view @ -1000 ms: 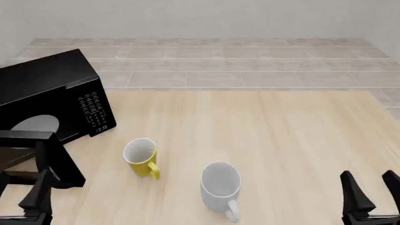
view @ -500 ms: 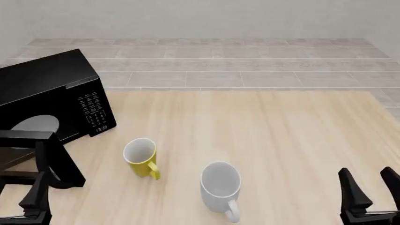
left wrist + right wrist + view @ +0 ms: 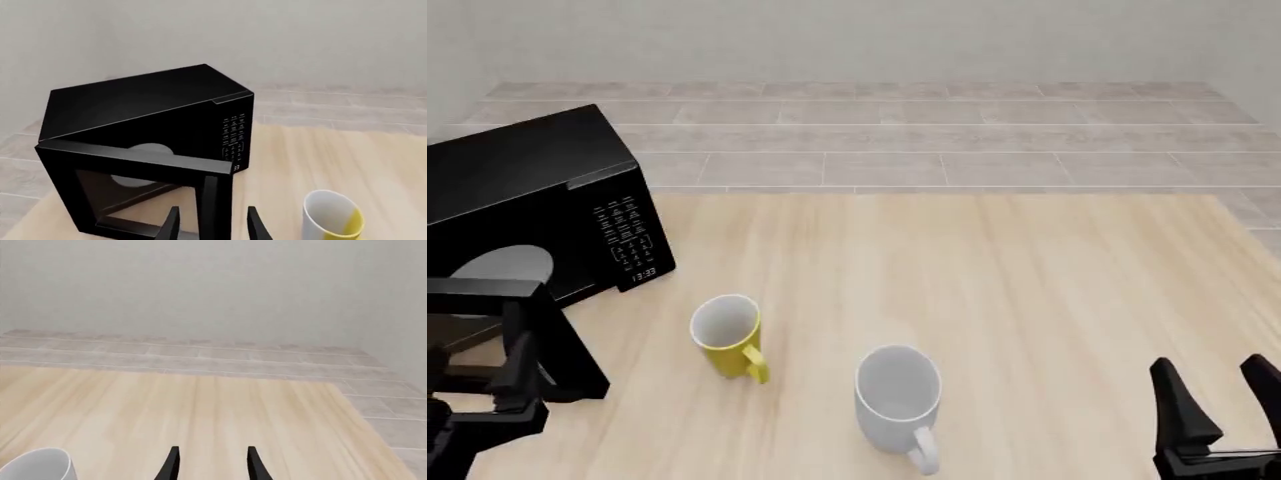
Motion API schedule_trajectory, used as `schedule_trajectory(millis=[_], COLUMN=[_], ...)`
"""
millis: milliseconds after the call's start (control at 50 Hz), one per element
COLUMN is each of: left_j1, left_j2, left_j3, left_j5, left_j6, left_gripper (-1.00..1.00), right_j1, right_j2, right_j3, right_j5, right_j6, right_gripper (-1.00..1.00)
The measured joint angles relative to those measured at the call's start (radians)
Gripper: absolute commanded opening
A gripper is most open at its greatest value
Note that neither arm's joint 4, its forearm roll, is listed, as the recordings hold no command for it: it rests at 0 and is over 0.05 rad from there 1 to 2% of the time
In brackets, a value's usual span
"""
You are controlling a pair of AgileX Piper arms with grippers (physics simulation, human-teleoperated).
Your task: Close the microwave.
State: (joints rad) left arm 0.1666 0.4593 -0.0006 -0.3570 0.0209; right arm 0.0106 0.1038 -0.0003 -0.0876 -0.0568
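Observation:
The microwave is a glossy black box at the table's far left, with a white keypad and a small clock. Its door stands swung out toward me, showing the white turntable inside. In the left wrist view the microwave fills the middle and the door's free edge lies just beyond my fingers. My left gripper is open, close in front of that door edge; contact cannot be told. My right gripper is open over the table's near right, holding nothing.
A yellow mug stands just right of the open door. A larger white mug stands nearer the front middle. Beyond the table's far edge is tiled floor and a pale wall.
My left gripper has risen and moved forward, toward the open door's free edge. The right gripper, the door and both mugs have stayed put.

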Motion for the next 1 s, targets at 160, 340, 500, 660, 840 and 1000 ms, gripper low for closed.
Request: schedule_trajectory(millis=[160, 340, 500, 660, 840, 1000], left_j1=[-0.002, -0.005, -0.006, -0.009, -0.01, -0.009], left_j2=[0.147, 0.255, 0.356, 0.509, 0.646, 0.707], left_j3=[0.0, 0.0, 0.0, 0.0, 0.0, 0.001], left_j5=[-0.131, -0.228, -0.321, -0.456, -0.58, -0.635], left_j6=[0.007, 0.011, 0.012, 0.012, 0.018, 0.023], left_gripper=[1.0, 1.0, 1.0, 1.0, 1.0, 1.0], right_j1=[0.003, 0.003, 0.008, 0.017, 0.023, 0.024], right_j2=[0.005, 0.0, 0.001, 0.01, 0.0, -0.013], right_j3=[0.0, 0.0, -0.001, -0.002, -0.003, -0.004], right_j5=[-0.007, -0.005, -0.007, -0.015, -0.005, 0.009], right_j6=[-0.002, -0.002, -0.006, -0.012, -0.011, -0.01], right_gripper=[1.0, 1.0, 1.0, 1.0, 1.0, 1.0])
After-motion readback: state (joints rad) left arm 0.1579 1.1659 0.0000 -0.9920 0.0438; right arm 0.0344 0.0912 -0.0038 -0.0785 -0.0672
